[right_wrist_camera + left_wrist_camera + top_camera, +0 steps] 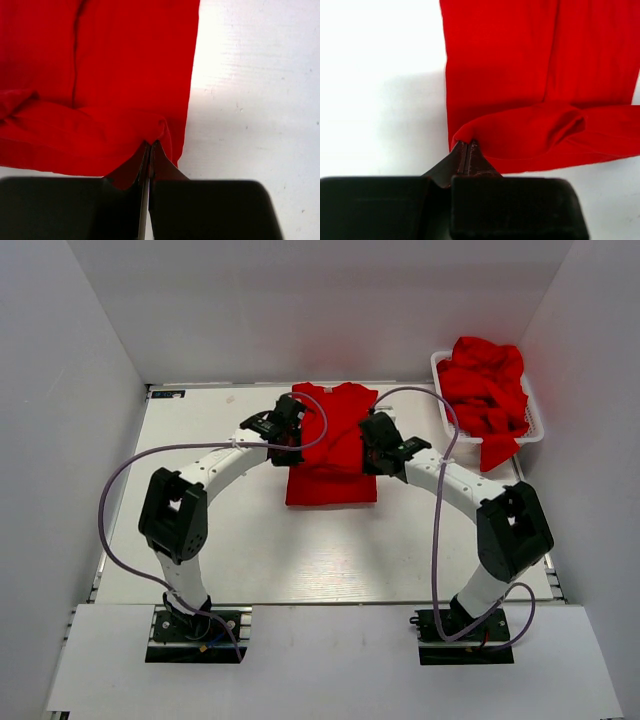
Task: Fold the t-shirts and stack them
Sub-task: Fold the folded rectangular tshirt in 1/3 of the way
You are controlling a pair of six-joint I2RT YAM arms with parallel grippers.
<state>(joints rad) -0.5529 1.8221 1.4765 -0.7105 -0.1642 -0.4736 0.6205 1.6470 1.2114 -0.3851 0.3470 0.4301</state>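
One red t-shirt [331, 455] lies on the white table [220, 570] between the two arms, folded into a long strip. Its near part is raised and doubled over the rest. My left gripper [291, 443] is shut on the left corner of that raised fold [520, 135], fingertips [466, 146] pinching the cloth. My right gripper [377, 447] is shut on the right corner of the same t-shirt [100, 100], with fabric bunched at its tips [151, 146]. More red t-shirts [485, 385] are heaped in a basket at the back right.
The white mesh basket [538, 415] stands against the right wall, with one shirt hanging over its front rim. White walls enclose the table on the left, back and right. Purple cables loop from each arm.
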